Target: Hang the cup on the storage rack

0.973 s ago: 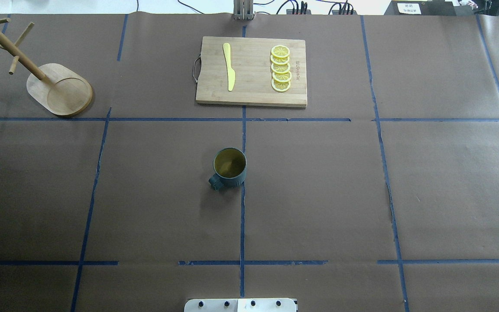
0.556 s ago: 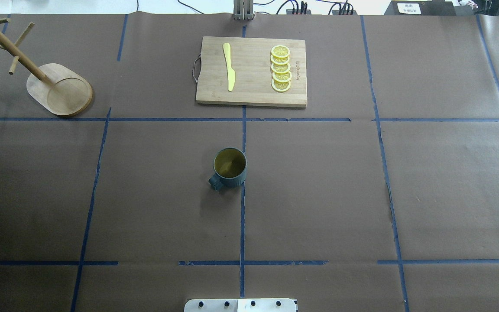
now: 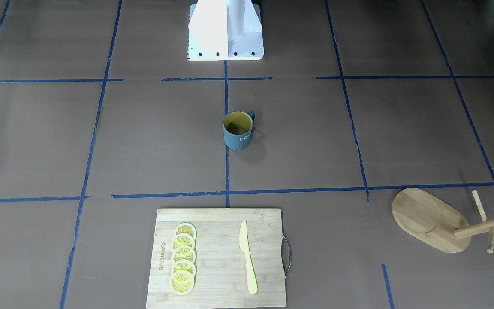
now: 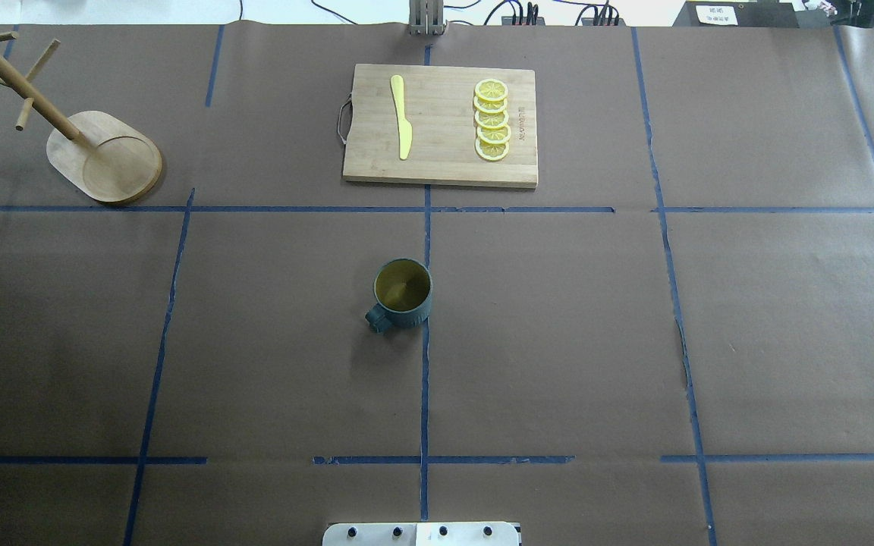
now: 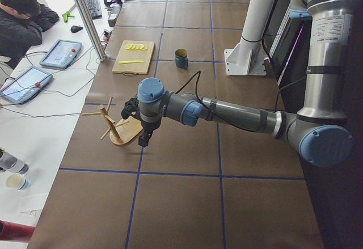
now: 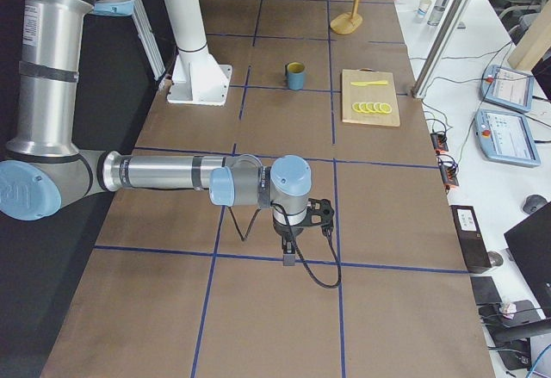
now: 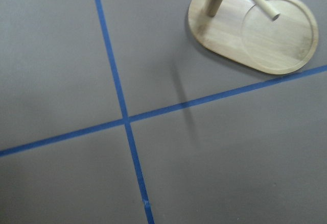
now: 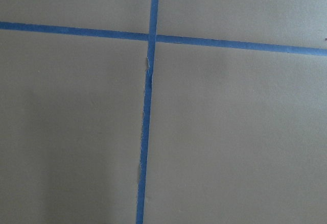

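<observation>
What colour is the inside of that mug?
Yellow-olive inside the cup; the overhead view shows it best.

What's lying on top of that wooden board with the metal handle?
On the cutting board lie a yellow knife and a row of five overlapping lemon slices. Each slice covers part of its neighbour and the wood beneath.

Teal-grey ribbed cup [image 4: 402, 295]; pale bamboo rack [image 4: 103, 155]

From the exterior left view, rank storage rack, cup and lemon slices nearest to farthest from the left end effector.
1. storage rack, beside the left end effector.
2. cup, mid-table.
3. lemon slices, beyond, on the cutting board.
</observation>
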